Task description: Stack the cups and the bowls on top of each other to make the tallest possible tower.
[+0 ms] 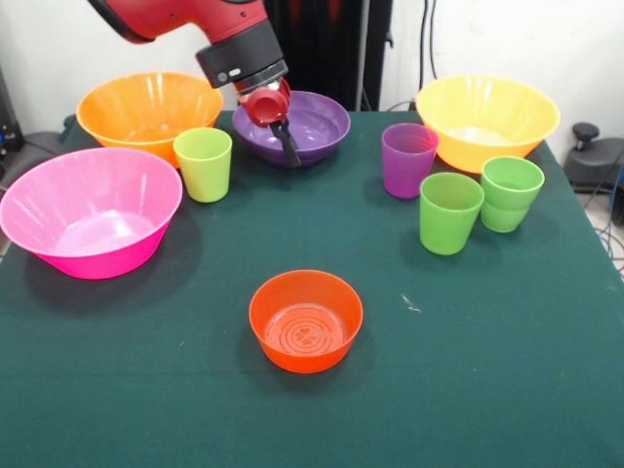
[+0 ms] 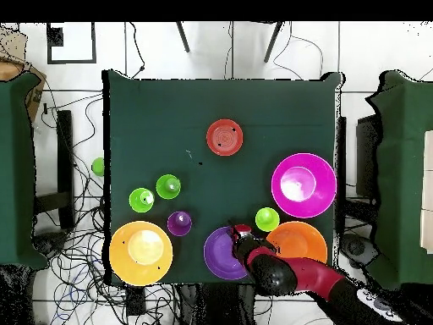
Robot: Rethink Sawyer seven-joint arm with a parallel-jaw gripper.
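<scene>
Stock on the green worktop (image 1: pixel 195 390), nothing yet stacked as far as the views show:

- Small orange bowl (image 1: pixel 305 321): upright, alone at the near middle, well apart from everything else.
- Purple bowl (image 1: pixel 304 125): upright at the far side, between the two big orange-yellow bowls (image 1: pixel 148 109). The gripper (image 1: pixel 288 146) hangs at its near rim, dark fingers reaching down over the rim; whether they stand apart or are clamped on the rim cannot be told.
- Big pink bowl (image 1: pixel 90 210): upright, at the left in the front view.
- Yellow-green cup (image 1: pixel 203 163): upright, just beside the pink bowl and one orange-yellow bowl.
- Translucent purple cup (image 1: pixel 408 159): upright, close in front of the other orange-yellow bowl.
- Green cups (image 1: pixel 449 212): two upright, close together or touching, right of the purple cup.
- Small green item off the worktop in the overhead view; too small to identify.

Progress, as a judgement: tower not begun; every piece sits singly. The purple bowl looks like the piece in hand. All stacking remains.
</scene>
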